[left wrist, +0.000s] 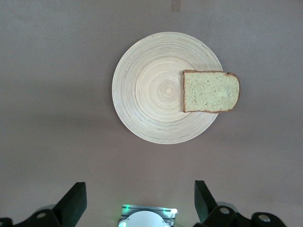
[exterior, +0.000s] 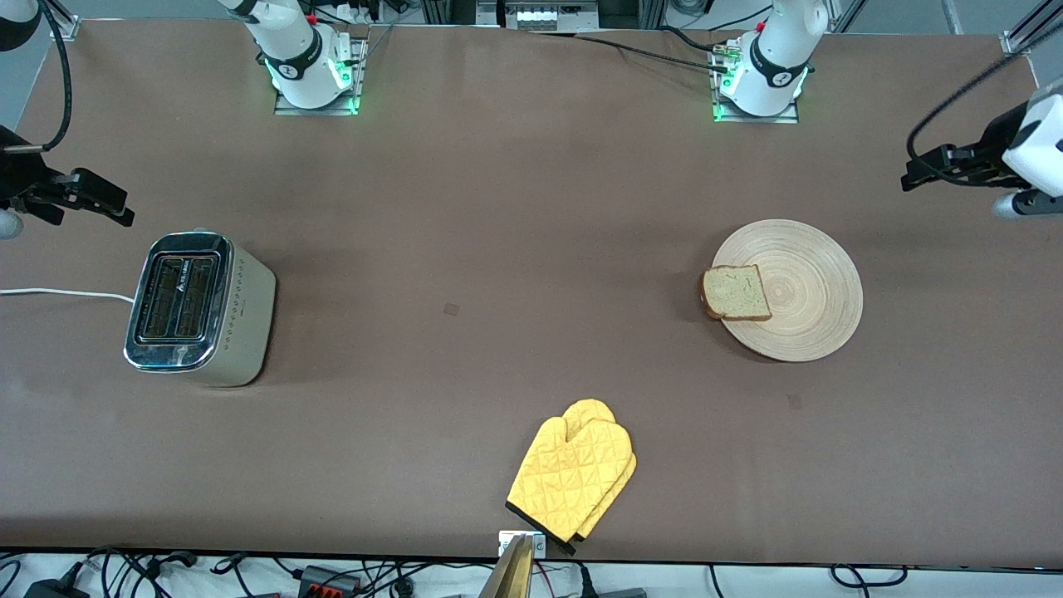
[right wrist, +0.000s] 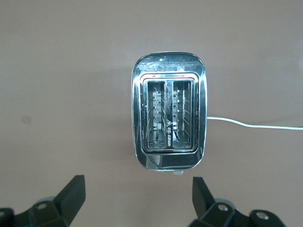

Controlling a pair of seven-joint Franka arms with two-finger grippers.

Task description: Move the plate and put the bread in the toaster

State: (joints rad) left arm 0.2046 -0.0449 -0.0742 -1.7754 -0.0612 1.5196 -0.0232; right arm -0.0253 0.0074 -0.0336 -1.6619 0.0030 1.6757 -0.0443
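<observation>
The round bamboo plate (exterior: 797, 291) lies on the table toward the left arm's end; it also shows in the left wrist view (left wrist: 161, 90). The bread (exterior: 736, 293) lies on the plate's rim toward the right arm's end, overhanging it (left wrist: 210, 91). The toaster (exterior: 195, 307) stands toward the right arm's end, both slots empty (right wrist: 169, 118). My left gripper (exterior: 922, 173) hangs open and empty, high above the table at the left arm's end, its view (left wrist: 137, 205) looking down on the plate. My right gripper (exterior: 104, 202) hangs open and empty, high at the right arm's end, its view (right wrist: 137, 203) looking down on the toaster.
A yellow quilted oven mitt (exterior: 575, 473) lies near the table's edge nearest the front camera, midway along it. The toaster's white cord (exterior: 58, 292) runs off the right arm's end of the table (right wrist: 255, 125). Brown table surface lies between toaster and plate.
</observation>
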